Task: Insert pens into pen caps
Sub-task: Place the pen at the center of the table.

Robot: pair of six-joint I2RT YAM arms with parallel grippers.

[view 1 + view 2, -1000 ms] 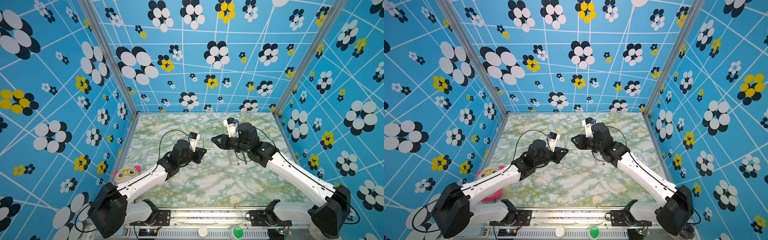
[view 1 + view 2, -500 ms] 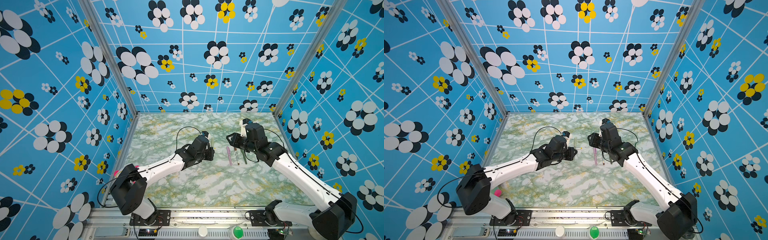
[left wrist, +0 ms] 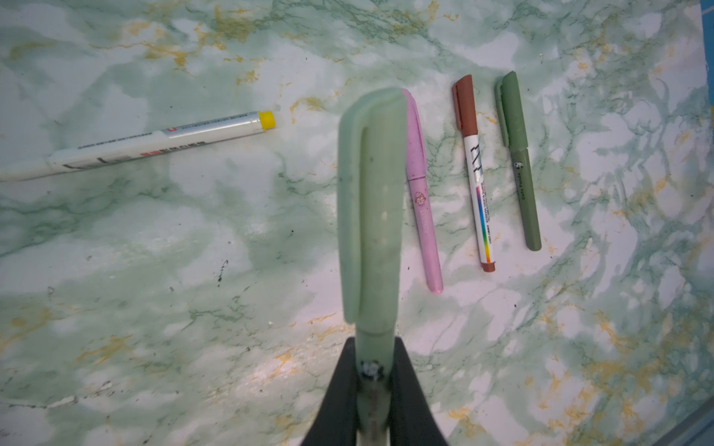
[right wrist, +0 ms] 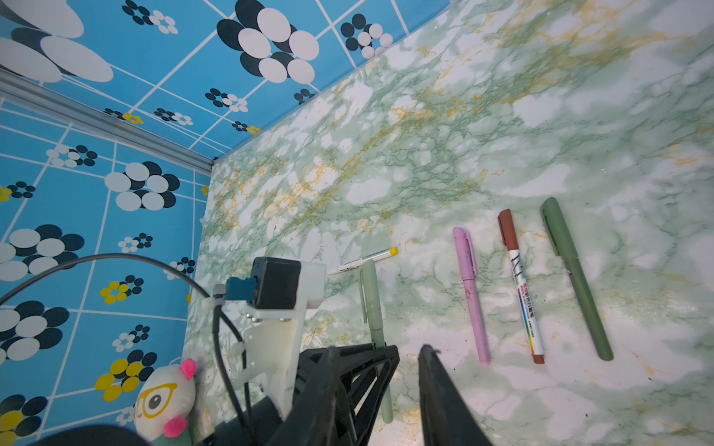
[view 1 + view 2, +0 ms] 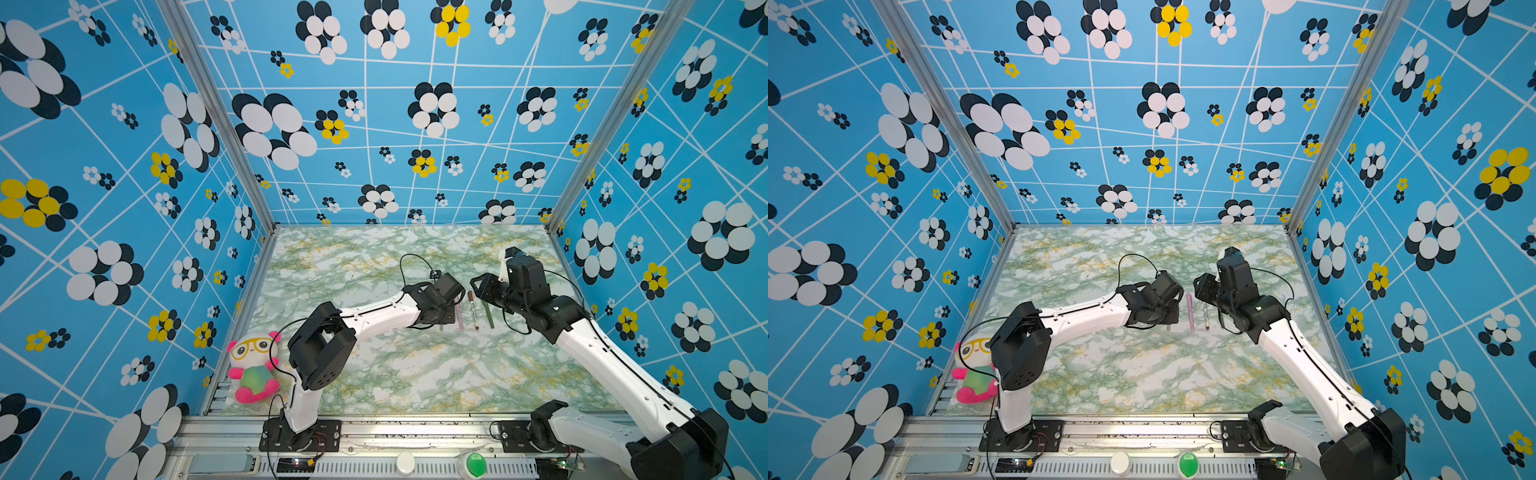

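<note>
**Pale pen capped and in the left gripper's grasp; yellow one looks next**

The pale grey-green pen (image 3: 380, 239) wears its pale cap (image 3: 349, 193). It sticks out from the left gripper (image 3: 371, 370), whose jaws are clamped on the barrel just below the cap's rim. It is low over the table (image 3: 154, 270), right of the middle; whether its tail touches I cannot tell.

Just beside it three capped pens lie parallel: the pink pen (image 3: 421, 193), the brown-capped pen (image 3: 477, 181) and the dark green pen (image 3: 519, 166). The yellow-ended pen (image 3: 154, 144) lies apart on the row's left-edge side, at an angle. Its other end is out of frame, and no yellow cap shows.

The right gripper (image 5: 477, 286) hovers by the row's far end, jaws apart, holding nothing.

These pens are likely light, stiff and smooth, and round enough to roll. A crosswise hold at mid-barrel should leave the writing end free.
</note>
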